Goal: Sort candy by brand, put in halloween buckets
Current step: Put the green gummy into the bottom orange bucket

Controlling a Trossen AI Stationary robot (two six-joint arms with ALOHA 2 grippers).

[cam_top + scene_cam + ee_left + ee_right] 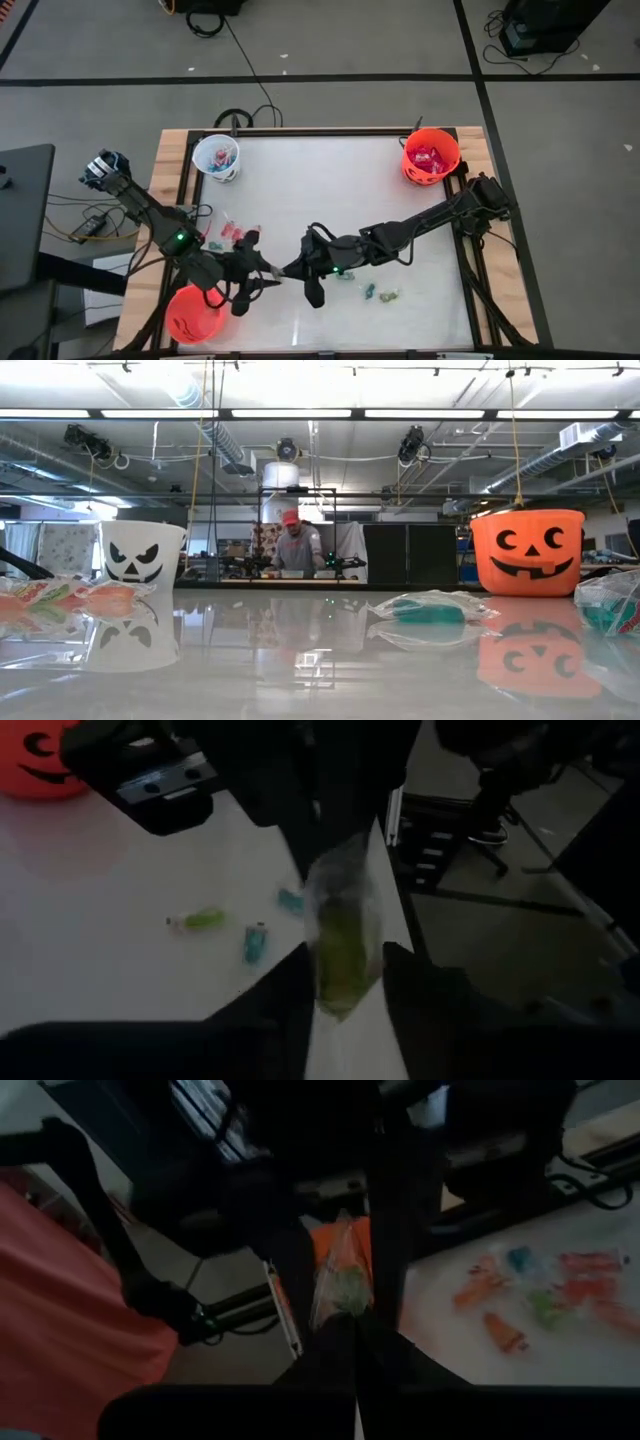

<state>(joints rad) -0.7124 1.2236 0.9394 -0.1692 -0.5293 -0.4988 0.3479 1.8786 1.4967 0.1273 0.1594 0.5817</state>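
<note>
A green candy in a clear wrapper (343, 945) hangs above the table's near-left part, between my two grippers. My right gripper (352, 1335) comes from the right and is shut on one end of it. My left gripper (345, 995) comes from the left, and its fingers close on the other end. In the high view the two meet at the candy (275, 272). A white bucket (216, 157) stands far left, one orange bucket (431, 155) far right, another orange bucket (193, 313) at the near-left corner. My left gripper has the candy's nearer end (342, 1002) between its two fingers, the wrapper's sides meeting both. The fingers reach nearly level from the table's left, along the candy, which is clear of the table. My right gripper pinches the wrapper's opposite end (345, 1308) between its shut fingertips, coming nearly level from the table's right. The candy sticks out beyond the fingers toward my left gripper.
Loose red and green candy (232, 232) lies on the table's left side just beyond my left arm. A few green and blue pieces (375, 290) lie near the front, right of centre. The white bucket and the far orange bucket hold candy.
</note>
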